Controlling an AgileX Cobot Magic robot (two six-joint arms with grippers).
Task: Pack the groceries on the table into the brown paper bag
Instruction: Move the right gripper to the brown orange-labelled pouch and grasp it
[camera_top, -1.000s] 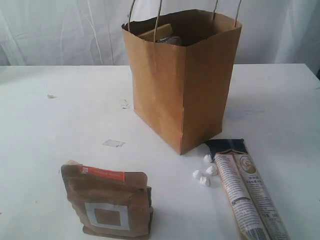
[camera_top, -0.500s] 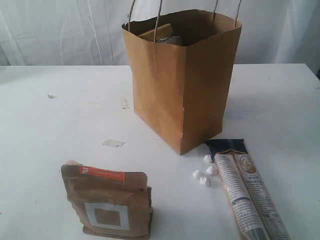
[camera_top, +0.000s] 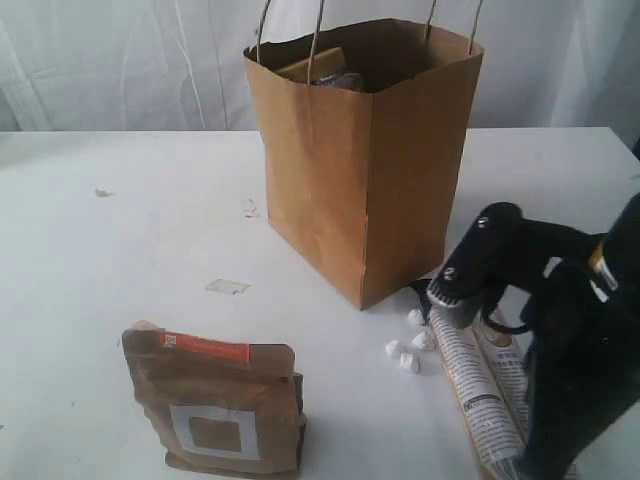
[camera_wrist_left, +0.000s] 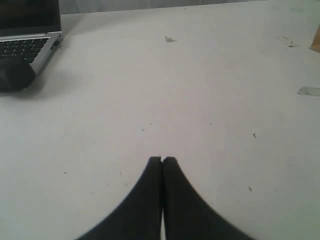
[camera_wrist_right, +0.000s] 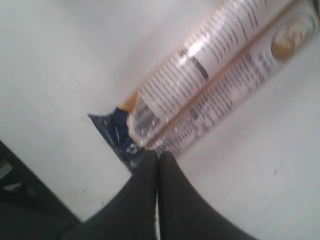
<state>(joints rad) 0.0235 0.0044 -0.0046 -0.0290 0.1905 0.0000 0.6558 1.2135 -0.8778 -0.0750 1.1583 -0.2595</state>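
The packing looks partly done, with two goods left out on the table (camera_top: 110, 230). Far to the left, out of the exterior view, the left pincer (camera_wrist_left: 162, 160) hangs over bare tabletop with its jaws pressed together and nothing between them. Nearest the camera on the left stands the brown pouch (camera_top: 215, 410) with the orange strip and white square label, upright, untouched and well apart from the bag. Beyond it lies a small pale flat scrap (camera_top: 227, 287), which is no part of the load. In the middle stands the brown paper bag (camera_top: 365, 170), upright and open-mouthed, its string handles rising above the rim. Inside, just under the rim on its left side, a flat tan top and something grey and shiny show; which goods they are cannot be told, nor how many lie deeper. To the right of the bag's near corner sit a few small white crumpled bits (camera_top: 405, 352), and just beside them the long beige printed packet (camera_top: 468, 372) lies flat, its dark end toward the bag. The right pincer (camera_wrist_right: 159, 156) is closed and empty, its tips at the packet's dark end; whether they touch it cannot be told. By this view, the pouch and the packet remain to go in.
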